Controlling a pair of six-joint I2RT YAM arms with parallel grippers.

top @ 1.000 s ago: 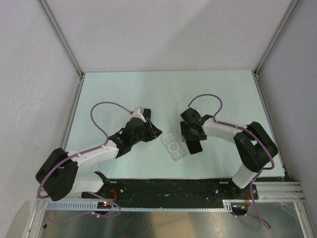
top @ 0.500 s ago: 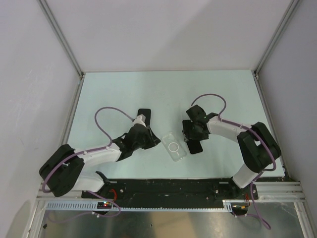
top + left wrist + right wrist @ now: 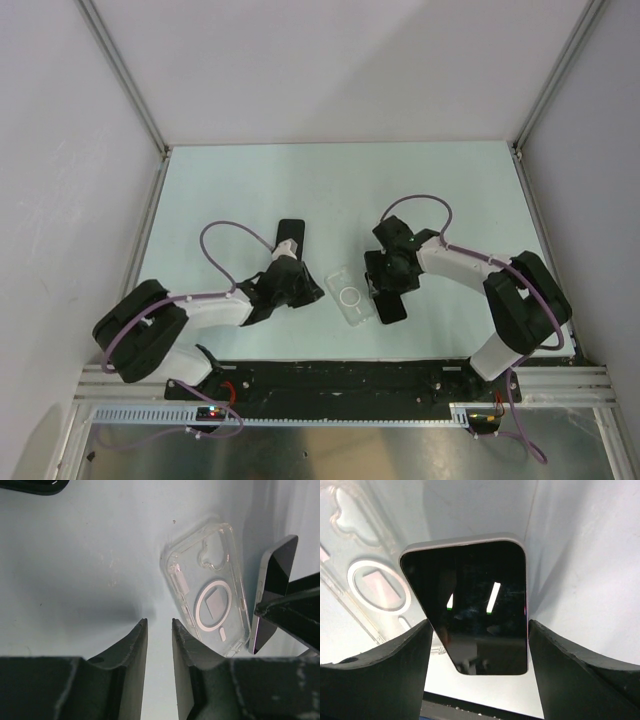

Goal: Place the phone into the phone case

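Phone (image 3: 470, 610): tilted on edge, clamped by right gripper (image 3: 480, 627), beside clear case (image 3: 210, 600), shifted slightly nearer. Left gripper (image 3: 159, 625): empty, jaws narrowly parted, swung nearer, uncovering black object (image 3: 290, 235).

phone case (image 3: 351, 297): phone (image 3: 390, 307) and right gripper (image 3: 480, 626) block 3 o'clock side. left gripper (image 3: 159, 624) near at 9 o'clock. room over table (image 3: 330, 185) at 12 o'clock. black thing (image 3: 288, 236) at 10 o'clock, apart.

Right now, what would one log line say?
right gripper: holds phone tilted beside phone case | left gripper: narrowly open, empty
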